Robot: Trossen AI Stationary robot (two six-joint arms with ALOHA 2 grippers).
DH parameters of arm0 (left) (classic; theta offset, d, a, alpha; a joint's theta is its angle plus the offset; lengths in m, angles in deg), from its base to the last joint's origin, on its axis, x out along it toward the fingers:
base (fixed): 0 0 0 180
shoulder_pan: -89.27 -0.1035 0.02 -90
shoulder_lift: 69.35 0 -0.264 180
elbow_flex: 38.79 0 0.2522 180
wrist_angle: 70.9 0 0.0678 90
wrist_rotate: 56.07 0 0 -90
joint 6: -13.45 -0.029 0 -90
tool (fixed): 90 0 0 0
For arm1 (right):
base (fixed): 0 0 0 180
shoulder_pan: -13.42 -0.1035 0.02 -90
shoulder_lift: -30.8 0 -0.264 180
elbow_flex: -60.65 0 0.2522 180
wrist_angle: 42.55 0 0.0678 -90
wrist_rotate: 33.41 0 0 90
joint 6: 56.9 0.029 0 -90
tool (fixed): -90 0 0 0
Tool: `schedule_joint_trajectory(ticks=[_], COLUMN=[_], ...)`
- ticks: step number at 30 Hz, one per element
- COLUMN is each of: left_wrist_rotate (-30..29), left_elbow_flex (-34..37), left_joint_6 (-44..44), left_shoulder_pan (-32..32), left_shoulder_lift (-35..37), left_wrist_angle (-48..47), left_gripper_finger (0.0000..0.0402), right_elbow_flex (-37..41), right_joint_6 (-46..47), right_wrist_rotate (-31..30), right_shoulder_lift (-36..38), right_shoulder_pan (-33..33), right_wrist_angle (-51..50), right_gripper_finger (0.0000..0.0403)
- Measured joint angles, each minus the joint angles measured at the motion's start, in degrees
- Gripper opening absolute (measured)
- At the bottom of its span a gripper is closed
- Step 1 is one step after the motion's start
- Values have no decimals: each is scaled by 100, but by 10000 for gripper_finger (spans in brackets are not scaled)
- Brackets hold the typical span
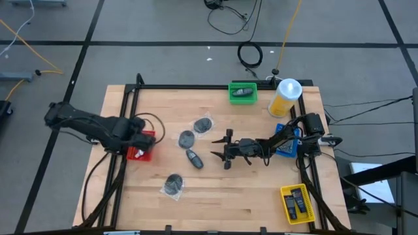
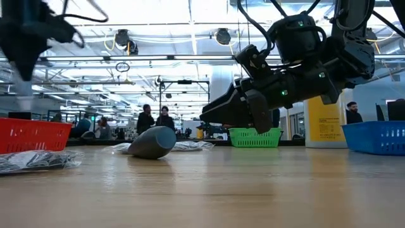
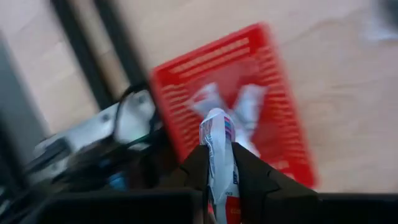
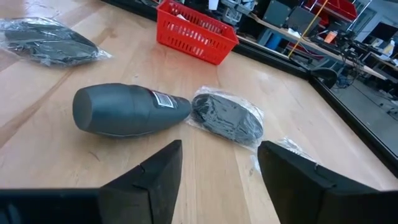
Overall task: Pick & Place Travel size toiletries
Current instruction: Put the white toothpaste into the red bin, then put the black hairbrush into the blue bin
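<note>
My left gripper [image 3: 219, 152] hangs over the red basket [image 3: 236, 93] at the table's left [image 1: 138, 139], shut on a small white tube with red and blue print. White items lie in that basket. My right gripper [image 4: 219, 152] is open at mid-table [image 1: 221, 154], level, pointing toward the table's left at a dark grey tapered tube [image 4: 124, 111] that lies on its side [image 1: 194, 158]. It touches nothing. Dark grey round packets in clear wrap lie flat beside it [image 4: 227, 118], farther off [image 4: 50, 40] and toward the near edge [image 1: 173, 185]. My left gripper pinches the small white tube [image 3: 217, 134] between its two fingers [image 3: 200, 165]. The tube's end sticks out past the fingertips, and the tube is lifted clear above the red basket. Which end of the tube the fingers hold is hidden by the fingers.
A green basket [image 1: 243, 93] with a dark item stands at the far edge, the tall yellow bottle [image 1: 285, 96] beside it. A blue basket [image 1: 287, 140] sits under my right arm. A yellow basket [image 1: 297, 202] with dark tubes is near right. A black frame [image 1: 124, 117] borders the table.
</note>
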Motion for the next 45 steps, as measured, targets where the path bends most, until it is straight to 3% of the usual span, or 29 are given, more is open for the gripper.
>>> schedule_joint_trajectory(ticks=[9,15,21,24,33,37,41,45], left_wrist_rotate=[-490,-942,-846,-810,-498,-377,-1426,-2963], left_elbow_flex=[1265,1177,1184,1184,1177,853,364,294], left_joint_6=[994,1353,1287,1262,988,829,639,-330], left_shoulder_pan=[393,501,501,505,469,384,374,357], left_shoulder_lift=[-65,-345,-556,-685,-1104,-987,-791,-631], left_wrist_angle=[1041,1094,1105,1116,1205,1059,1017,2257], left_gripper_finger=[46,46,51,79,227,260,272,273], right_elbow_flex=[0,2,2,2,2,2,2,2], right_joint_6=[0,34,63,63,63,63,63,66], right_wrist_rotate=[2,4,4,4,4,4,4,10], right_shoulder_lift=[0,-2,-1,0,0,0,0,0], right_shoulder_pan=[0,0,0,0,0,0,8,27], right_wrist_angle=[-1,-13,-4,-2,-2,-2,-30,-175], right_gripper_finger=[199,199,198,199,197,196,196,196])
